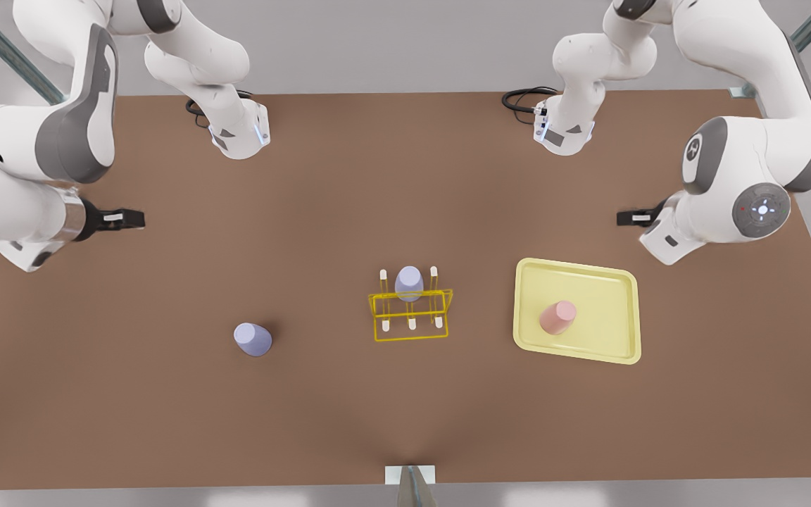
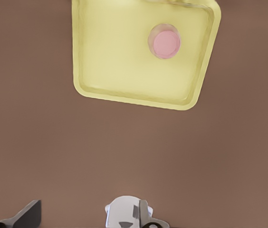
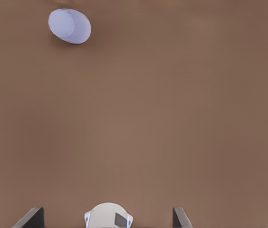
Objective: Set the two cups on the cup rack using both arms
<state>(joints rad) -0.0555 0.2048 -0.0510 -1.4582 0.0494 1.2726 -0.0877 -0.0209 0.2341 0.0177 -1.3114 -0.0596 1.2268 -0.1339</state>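
L gripper (image 1: 632,217) at the front view's right, above table (image 1: 321,211); R gripper (image 1: 127,220) opposite; jaw gaps can't be told. Pink cup (image 1: 557,317) on tray (image 1: 617,282), lavender-blue cup (image 1: 253,339) on table, third cup (image 1: 409,283) on rack (image 1: 411,313).

Three cameras: one overhead, two on the wrists, all facing down at the table (image 1: 166,422).

The front view looks steeply down from high over the near edge, taking in the whole tabletop, with arm bases at the top of the frame. The left wrist view looks straight down, from fairly high up, at the tray (image 2: 105,71) and pink cup (image 2: 166,42) in its upper half; these sit at centre right of the front view, tray (image 1: 602,289) and pink cup (image 1: 557,317). The right wrist view also faces straight down, with the blue cup (image 3: 70,26) at upper left; the front view has that blue cup (image 1: 253,339) at lower left.
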